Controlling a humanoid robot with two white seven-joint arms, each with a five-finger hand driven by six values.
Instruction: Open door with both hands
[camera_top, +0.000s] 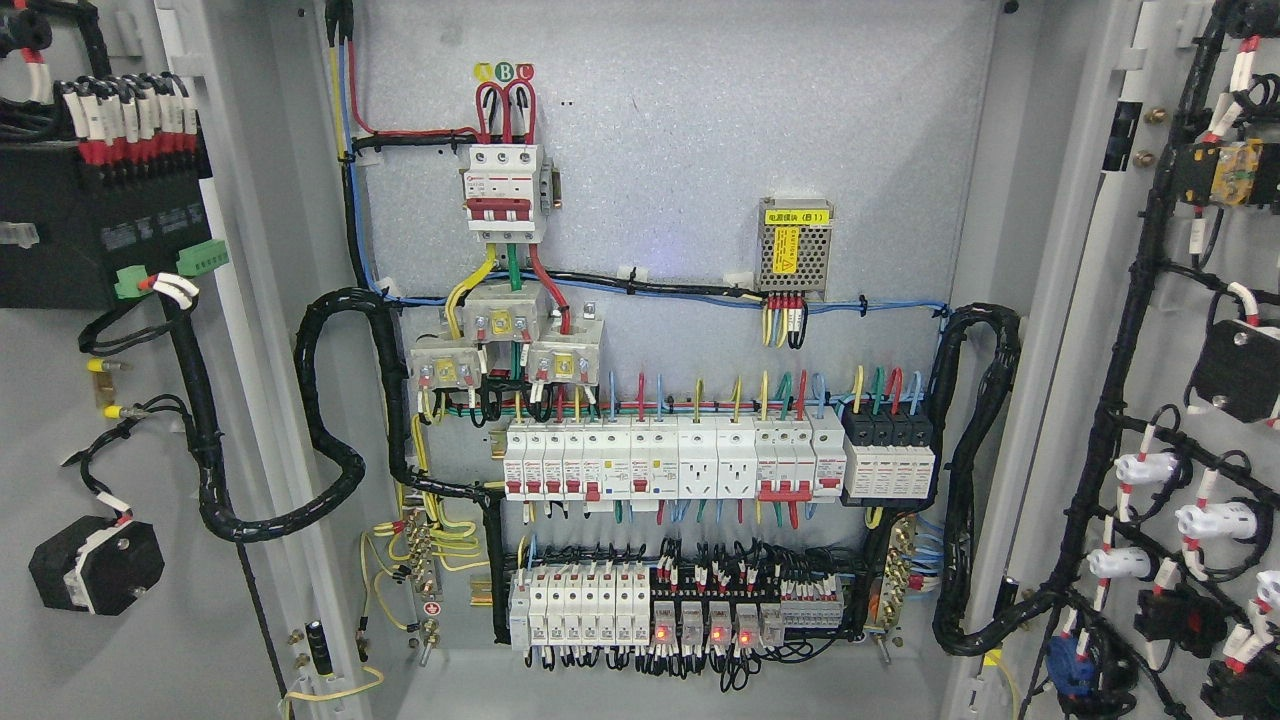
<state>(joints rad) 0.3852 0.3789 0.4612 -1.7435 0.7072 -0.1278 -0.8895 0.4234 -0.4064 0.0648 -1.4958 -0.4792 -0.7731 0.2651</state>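
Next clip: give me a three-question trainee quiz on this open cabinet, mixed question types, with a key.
1. True or false: both cabinet doors, the left door and the right door, are swung open, showing the back panel.
2. Multiple choice: the large breaker with red handles sits (a) at the bottom right, (b) in the upper part of the panel, left of the power supply with the yellow label, (c) on the left door.
3. Fill in: the number of robot hands in view is ____.

Key: 1 true; 2 b; 3 none.
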